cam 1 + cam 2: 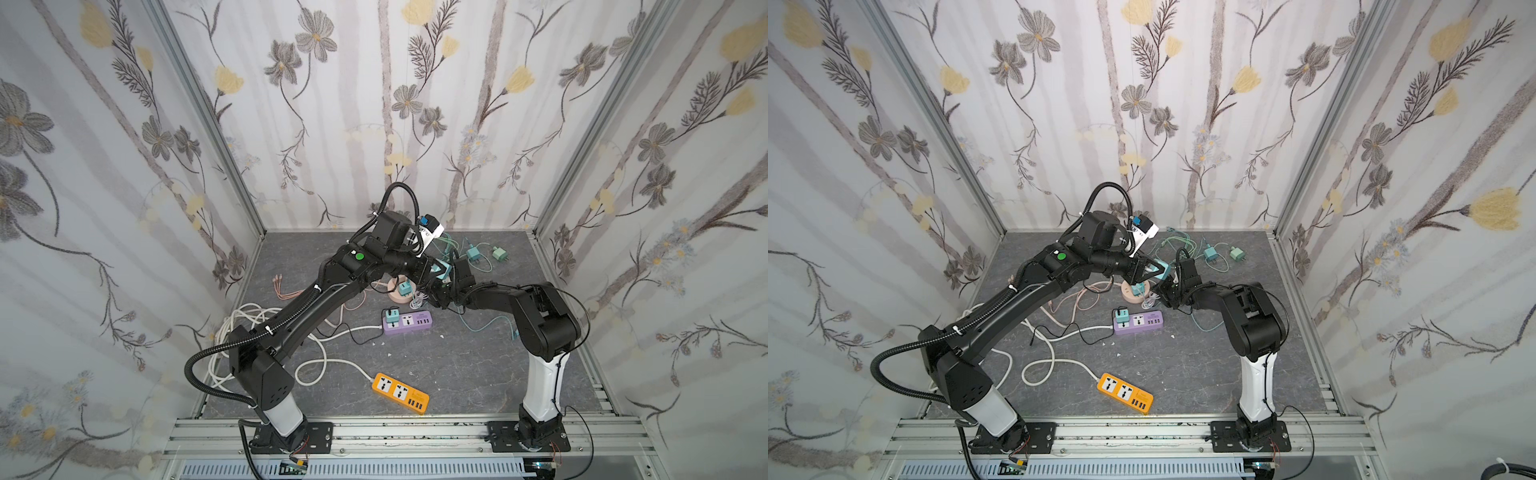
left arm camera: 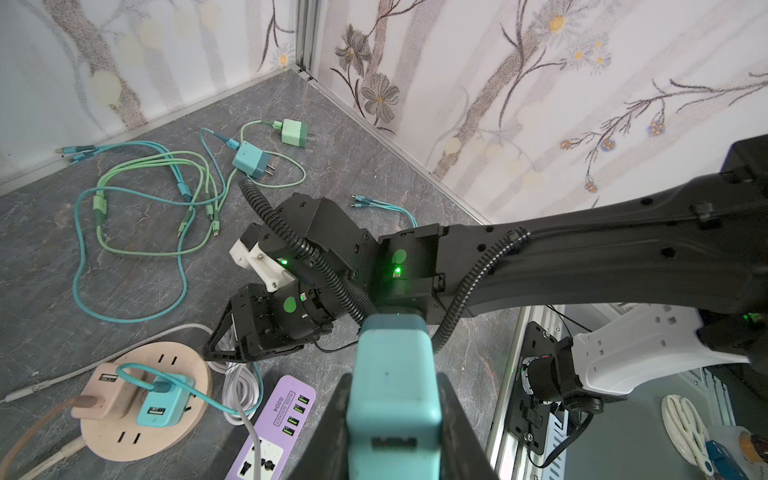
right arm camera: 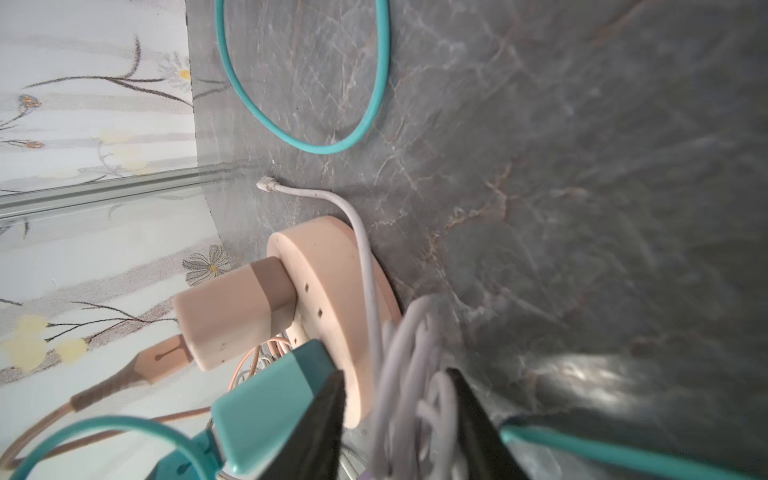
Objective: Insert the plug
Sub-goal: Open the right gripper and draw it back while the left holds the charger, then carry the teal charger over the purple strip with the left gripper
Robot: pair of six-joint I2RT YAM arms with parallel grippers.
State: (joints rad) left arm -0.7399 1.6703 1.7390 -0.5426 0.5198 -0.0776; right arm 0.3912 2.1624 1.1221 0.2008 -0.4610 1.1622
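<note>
My left gripper [image 2: 395,399] is shut on a teal plug [image 2: 392,365] and holds it in the air just behind the round pink socket disc [image 1: 397,297], as both top views show [image 1: 1159,270]. The disc [image 2: 120,432] carries a pink plug [image 2: 108,390] and a second teal plug [image 2: 164,401]. My right gripper [image 3: 397,374] lies low at the disc's rim [image 3: 328,257]. Its jaws are closed round a bundle of white cable [image 3: 411,374], and one finger sits near the plugged-in teal plug [image 3: 266,407].
A purple power strip [image 1: 411,322] with a teal plug in it lies just in front of the disc. An orange power strip [image 1: 401,392] sits nearer the front rail. Two loose plugs [image 1: 473,253] [image 1: 500,252] and tangled green and teal cables lie at the back. White cord loops on the left.
</note>
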